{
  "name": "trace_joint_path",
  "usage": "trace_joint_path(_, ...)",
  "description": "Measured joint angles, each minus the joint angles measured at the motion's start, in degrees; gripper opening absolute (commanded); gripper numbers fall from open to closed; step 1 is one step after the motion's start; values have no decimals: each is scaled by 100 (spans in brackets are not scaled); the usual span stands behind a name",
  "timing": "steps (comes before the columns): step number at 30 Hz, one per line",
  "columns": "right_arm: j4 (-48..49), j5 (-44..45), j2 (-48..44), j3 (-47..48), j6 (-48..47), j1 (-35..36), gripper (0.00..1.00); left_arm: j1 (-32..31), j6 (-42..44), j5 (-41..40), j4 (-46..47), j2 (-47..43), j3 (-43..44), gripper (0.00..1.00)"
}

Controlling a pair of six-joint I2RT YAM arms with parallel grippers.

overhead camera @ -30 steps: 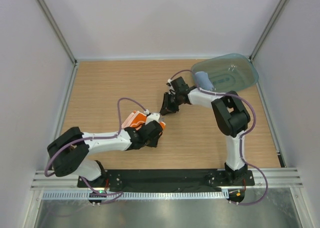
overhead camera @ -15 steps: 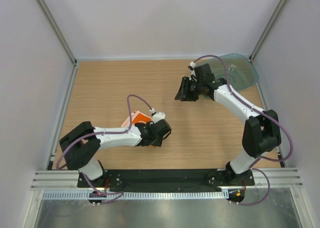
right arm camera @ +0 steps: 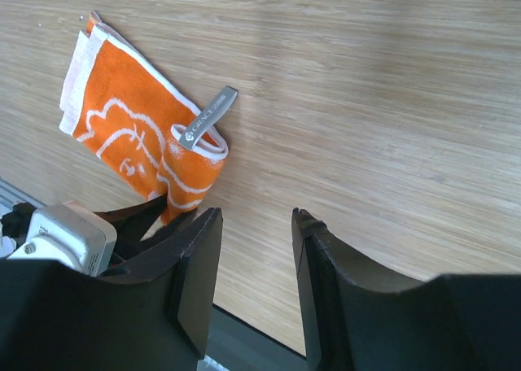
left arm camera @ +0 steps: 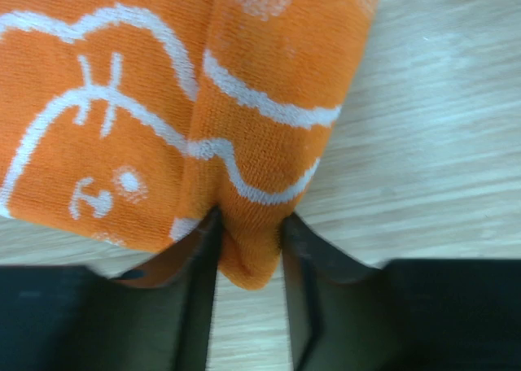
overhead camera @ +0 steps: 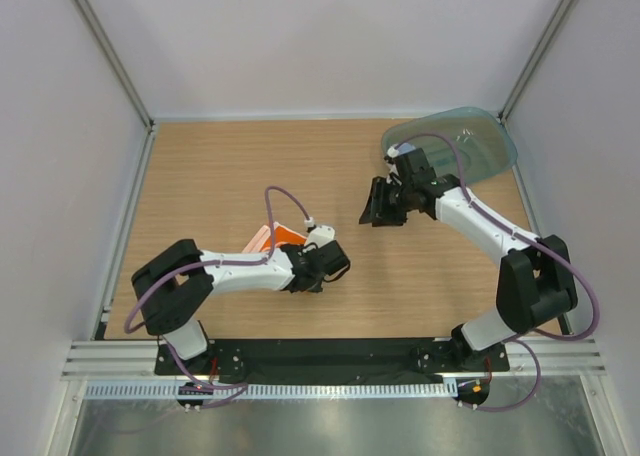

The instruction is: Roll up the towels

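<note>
A folded orange towel (overhead camera: pixel 278 237) with white line prints lies on the wooden table, left of centre. My left gripper (left arm camera: pixel 248 253) is shut on the towel's (left arm camera: pixel 163 102) near corner, one black finger (left arm camera: pixel 203 257) on each side of the fold. From the top view this gripper (overhead camera: pixel 305 256) sits at the towel's right end. My right gripper (overhead camera: pixel 375 211) hovers right of centre, apart from the towel. Its jaws (right arm camera: pixel 256 216) stand open with only bare wood between them. In the right wrist view the towel (right arm camera: pixel 130 135) shows a grey label tab (right arm camera: pixel 207 117).
A translucent teal tray (overhead camera: pixel 480 126) stands at the back right, partly under the right arm. Bare wooden table (overhead camera: pixel 210 176) stretches across the back left. White walls with metal posts close in three sides. The arms' black base rail (overhead camera: pixel 330 354) runs along the near edge.
The right gripper has pulled away from the towel towards the tray and has opened wider. The left gripper has shifted slightly right, still on the towel.
</note>
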Motion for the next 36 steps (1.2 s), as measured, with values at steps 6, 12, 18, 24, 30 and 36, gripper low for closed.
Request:
trace_joint_path(6, 125, -33, -177, -295, 52, 0, 47, 0, 15, -160, -125, 22, 20, 0)
trace_joint_path(12, 114, -24, -319, -564, 59, 0, 48, 31, 76, 42, -254, 44, 149, 0)
trace_joint_path(18, 153, -24, -791, -807, 186, -22, 51, 293, -74, 1058, -229, 7, 319, 0)
trace_joint_path(24, 531, -507, -1075, -1161, 463, -50, 52, 1019, -520, 2413, 144, -415, 46, 0)
trace_joint_path(30, 1003, -911, -1126, -1596, 713, -50, 54, 2004, -1207, 3794, 1276, -942, -955, 0)
trace_joint_path(36, 1716, -1300, -1108, -1993, 1034, -4, 55, 2522, -1838, 4900, 2538, -981, -1665, 0)
